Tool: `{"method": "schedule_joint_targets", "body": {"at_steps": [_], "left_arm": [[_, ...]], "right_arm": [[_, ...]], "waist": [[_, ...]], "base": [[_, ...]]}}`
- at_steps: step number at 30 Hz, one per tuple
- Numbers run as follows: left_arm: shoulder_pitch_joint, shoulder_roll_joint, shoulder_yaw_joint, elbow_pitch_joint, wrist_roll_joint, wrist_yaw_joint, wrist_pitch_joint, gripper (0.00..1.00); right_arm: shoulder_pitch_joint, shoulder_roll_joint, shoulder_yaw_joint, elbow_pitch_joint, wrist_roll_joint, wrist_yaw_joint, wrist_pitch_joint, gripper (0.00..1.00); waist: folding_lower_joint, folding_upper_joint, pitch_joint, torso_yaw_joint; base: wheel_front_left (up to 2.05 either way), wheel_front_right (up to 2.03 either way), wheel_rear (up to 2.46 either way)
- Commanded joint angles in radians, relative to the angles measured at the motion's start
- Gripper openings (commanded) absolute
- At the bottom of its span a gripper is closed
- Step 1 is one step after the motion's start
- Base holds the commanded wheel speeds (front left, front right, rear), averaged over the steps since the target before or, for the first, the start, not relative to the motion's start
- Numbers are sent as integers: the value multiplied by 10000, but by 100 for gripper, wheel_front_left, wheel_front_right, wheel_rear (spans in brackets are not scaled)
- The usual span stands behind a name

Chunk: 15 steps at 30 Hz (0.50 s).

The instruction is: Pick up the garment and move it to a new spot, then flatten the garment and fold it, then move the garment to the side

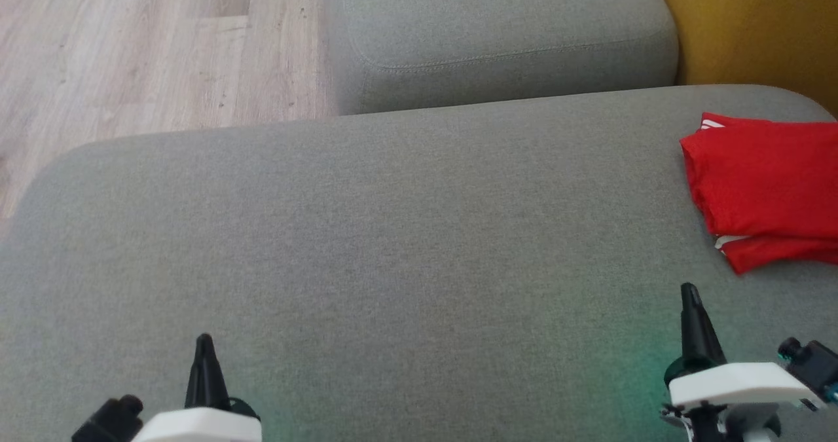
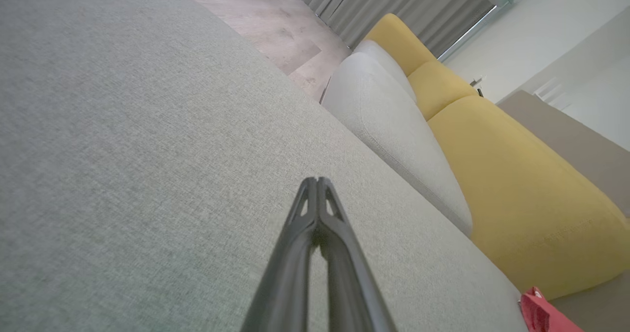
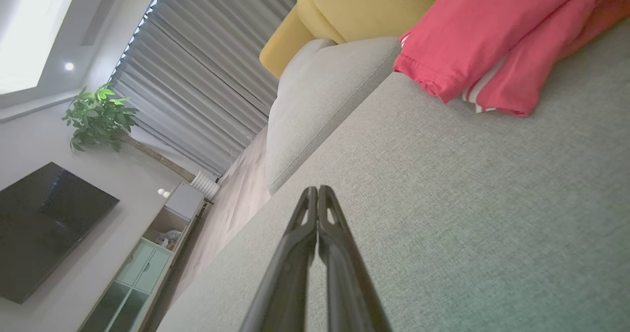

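Note:
A red garment (image 1: 766,190) with white stripes lies folded at the far right of the grey sofa cushion (image 1: 393,232), cut off by the head view's right edge. The right wrist view has the garment (image 3: 487,32) at upper right, and the left wrist view catches a corner of the garment (image 2: 541,315). My right gripper (image 1: 689,291) hovers low over the cushion, below and left of the garment, shut and empty, its fingers (image 3: 317,194) pressed together. My left gripper (image 1: 204,340) is at lower left, also shut with nothing in it, fingers (image 2: 317,184) touching.
A second grey cushion (image 1: 497,29) sits beyond the main one, with a yellow backrest (image 1: 753,23) at the upper right. Wooden floor (image 1: 144,49) lies past the cushion's far left edge. A TV (image 3: 44,228), cabinet and plant (image 3: 98,115) stand across the room.

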Motion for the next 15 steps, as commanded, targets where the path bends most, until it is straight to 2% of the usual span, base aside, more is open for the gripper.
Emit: {"method": "schedule_joint_targets", "body": {"at_steps": [1, 15], "left_arm": [[-640, 132, 277, -260, -318, -110, 54, 0], [-934, 146, 633, -145, -1950, -452, 447, 0]], "right_arm": [[-536, -150, 9, -353, 333, -3, 54, 0], [-748, -150, -242, -374, 1957, -4, 446, 0]], "waist": [[-1, 0, 10, 2], [-1, 0, 97, 18]], "base": [[0, 0, 0], [0, 0, 0]]}}
